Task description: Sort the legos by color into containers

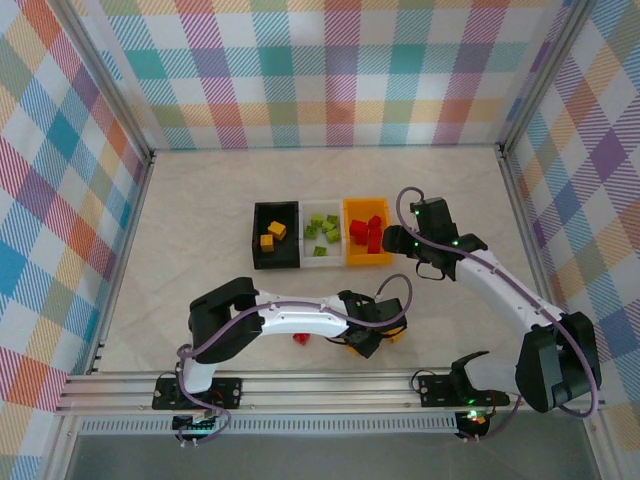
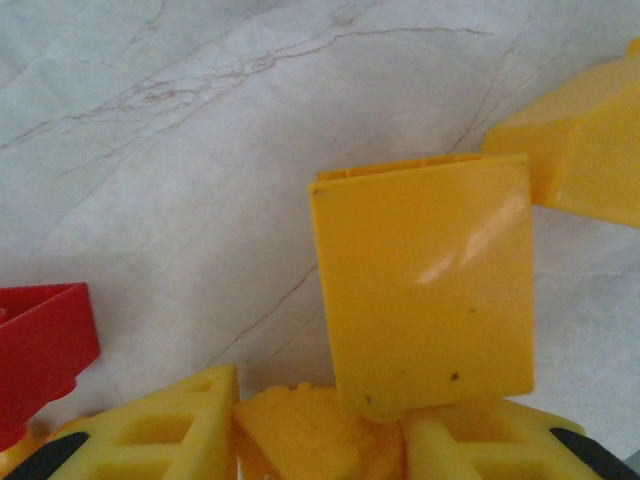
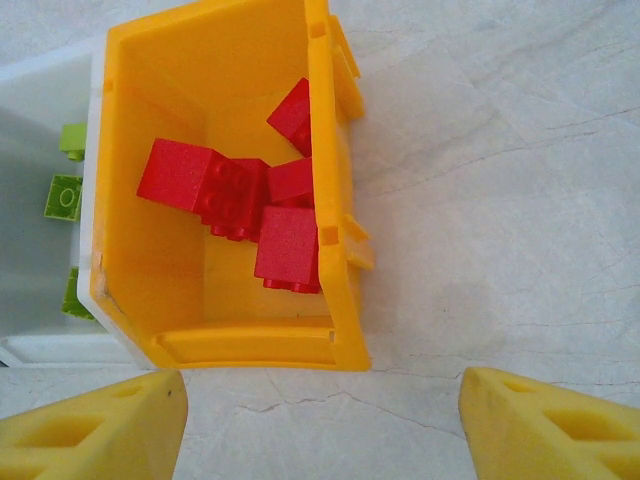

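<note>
Marbled worktop (image 2: pixel 200 150); left gripper (image 2: pixel 320 435) nips a yellow lego (image 2: pixel 425 285): lift it squarely toward the black bin (image 1: pixel 258 240); right gripper (image 3: pixel 320 420) gapes empty.

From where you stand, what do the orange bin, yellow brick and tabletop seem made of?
By looks: orange bin, probably moulded plastic, smooth walls, soft sheen; yellow brick, hard glossy plastic, bright glare streak; tabletop, pale, veined like marble, real stone or print, can't tell.

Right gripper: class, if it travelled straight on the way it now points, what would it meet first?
Probably the near end wall of the orange bin, ahead of the open right gripper; the red legos lie beyond it. Depth is unclear, so it might touch the table first.
</note>
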`<state>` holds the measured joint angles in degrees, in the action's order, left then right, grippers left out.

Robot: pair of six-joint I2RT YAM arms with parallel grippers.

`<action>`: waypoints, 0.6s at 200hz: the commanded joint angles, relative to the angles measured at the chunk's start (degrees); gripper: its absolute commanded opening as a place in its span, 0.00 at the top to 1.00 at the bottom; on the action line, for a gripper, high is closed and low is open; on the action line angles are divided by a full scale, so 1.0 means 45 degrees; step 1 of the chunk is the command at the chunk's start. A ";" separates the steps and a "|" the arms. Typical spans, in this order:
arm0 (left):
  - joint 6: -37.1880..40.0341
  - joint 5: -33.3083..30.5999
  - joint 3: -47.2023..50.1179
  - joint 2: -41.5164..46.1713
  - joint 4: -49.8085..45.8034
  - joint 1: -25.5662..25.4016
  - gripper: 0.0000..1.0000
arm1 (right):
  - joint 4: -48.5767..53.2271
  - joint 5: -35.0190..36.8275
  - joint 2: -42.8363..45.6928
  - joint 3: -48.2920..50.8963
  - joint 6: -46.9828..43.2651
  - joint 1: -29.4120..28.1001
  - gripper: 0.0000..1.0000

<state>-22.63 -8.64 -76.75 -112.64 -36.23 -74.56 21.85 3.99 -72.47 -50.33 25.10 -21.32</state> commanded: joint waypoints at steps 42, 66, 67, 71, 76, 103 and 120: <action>-0.0442 -0.0265 0.0655 0.2985 -0.0075 0.0847 0.64 | -0.0368 -0.0222 0.0283 0.0090 0.0242 0.0105 0.27; -0.0755 -0.0495 0.1480 0.4685 0.0184 0.2179 0.64 | -0.0453 -0.0354 0.0264 0.0108 0.0315 0.0116 0.28; -0.0773 -0.0518 0.1494 0.4770 0.0172 0.2255 0.64 | -0.0466 -0.0356 0.0264 0.0109 0.0318 0.0113 0.27; -0.0793 -0.0707 0.1620 0.5046 0.0119 0.2566 0.64 | -0.0484 -0.0371 0.0279 0.0104 0.0310 0.0108 0.28; -0.0851 -0.0861 0.1706 0.5326 0.0001 0.2962 0.64 | -0.0522 -0.0388 0.0283 0.0135 0.0335 0.0110 0.27; -0.1093 -0.1306 0.2217 0.6417 0.0241 0.6078 0.64 | -0.0649 -0.0379 0.0188 0.0260 0.0378 0.0119 0.27; -0.0991 -0.1637 0.2179 0.6527 0.0783 0.7560 0.63 | -0.0696 -0.0447 0.0113 0.0304 0.0398 0.0109 0.28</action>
<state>-26.15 -12.60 -68.23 -84.53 -34.41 -47.86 20.53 3.11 -72.47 -50.09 26.20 -21.32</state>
